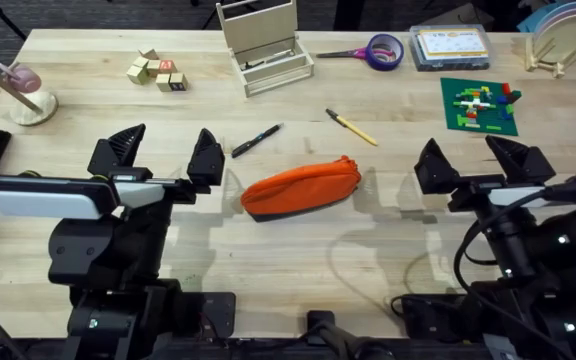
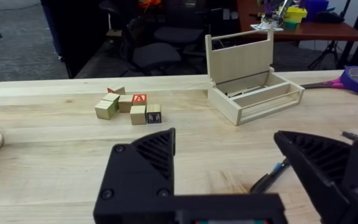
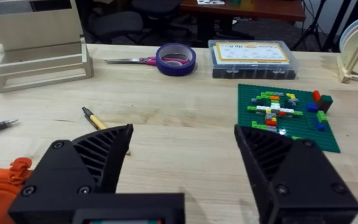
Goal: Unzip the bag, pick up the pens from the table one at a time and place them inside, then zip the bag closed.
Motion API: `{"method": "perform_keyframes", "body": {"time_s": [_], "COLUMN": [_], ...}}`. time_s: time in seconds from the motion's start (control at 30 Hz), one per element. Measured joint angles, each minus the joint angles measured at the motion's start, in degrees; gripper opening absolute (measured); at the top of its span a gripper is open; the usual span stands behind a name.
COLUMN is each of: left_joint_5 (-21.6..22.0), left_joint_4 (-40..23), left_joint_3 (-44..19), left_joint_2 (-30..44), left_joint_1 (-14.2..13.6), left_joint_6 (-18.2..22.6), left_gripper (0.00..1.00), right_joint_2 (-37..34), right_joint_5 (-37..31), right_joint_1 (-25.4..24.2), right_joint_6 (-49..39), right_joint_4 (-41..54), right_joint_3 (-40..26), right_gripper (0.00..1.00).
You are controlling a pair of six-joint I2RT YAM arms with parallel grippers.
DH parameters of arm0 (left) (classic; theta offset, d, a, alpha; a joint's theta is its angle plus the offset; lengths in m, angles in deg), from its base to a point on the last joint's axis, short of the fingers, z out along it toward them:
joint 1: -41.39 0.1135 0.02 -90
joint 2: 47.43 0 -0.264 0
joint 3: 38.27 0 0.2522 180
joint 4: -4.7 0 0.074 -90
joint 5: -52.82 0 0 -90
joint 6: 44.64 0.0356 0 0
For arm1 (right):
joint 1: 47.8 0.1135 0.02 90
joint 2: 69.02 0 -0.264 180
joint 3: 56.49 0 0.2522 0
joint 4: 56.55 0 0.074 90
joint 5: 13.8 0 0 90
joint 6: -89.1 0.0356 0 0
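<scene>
— So, from overhead, where do things stand?
— The orange bag (image 1: 302, 187) lies on the table (image 1: 298, 260) between the two hands, zipped as far as I can judge, its long axis tilted. The left hand (image 1: 162, 152) hovers just beside its near end, fingers spread wide and holding nothing. The right hand (image 1: 476, 158) sits a little farther off the bag's other end, equally wide and empty. The black pen (image 1: 256, 140) lies just beyond the left hand; the yellow pen (image 1: 352, 127) lies beyond the bag, between the hands.

— And the left wrist view?
— Open fingers, nothing between them; the black pen (image 2: 270, 178) is just ahead of one finger. Blocks (image 2: 128, 108) and a wooden caddy (image 2: 253, 81) stand well ahead, out of the way.

— The right wrist view?
— Wide fingers again, empty. An orange corner of the bag (image 3: 5, 190) shows beside one finger, the yellow pen (image 3: 96, 118) just ahead.

— How would you do the unzipping well?
— I can't make out the zipper pull, so find it first. I'd pin one end of the soft pouch with one hand and draw the pull along the top seam with the other, slowly; otherwise the fabric will likely bunch or the bag will slide.
</scene>
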Motion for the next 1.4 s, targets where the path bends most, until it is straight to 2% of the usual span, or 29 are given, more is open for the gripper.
{"method": "perform_keyframes", "body": {"time_s": [0.77, 0.9, 1.17, 1.4], "left_joint_5": [-0.02, -0.09, -0.28, -0.66], "left_joint_4": [0.00, -0.21, -9.72, -17.19], "left_joint_3": [0.00, -0.04, -4.97, -13.92], "left_joint_2": [0.00, -0.02, 0.00, 0.51], "left_joint_1": [0.00, 0.00, 0.00, 0.00], "left_joint_6": [0.02, 0.02, 0.02, 0.04], "left_gripper": [0.993, 0.993, 0.993, 0.993], "right_joint_2": [0.00, 0.00, -0.05, -1.27], "right_joint_5": [0.80, 1.66, 2.70, 3.21], "right_joint_1": [0.00, 0.00, 0.00, 0.00], "right_joint_6": [0.13, 0.22, 0.22, 0.22], "right_joint_4": [0.17, 3.01, 17.93, 20.87], "right_joint_3": [-0.02, -1.30, -8.28, -16.83], "right_gripper": [0.998, 0.998, 0.997, 0.998]}}
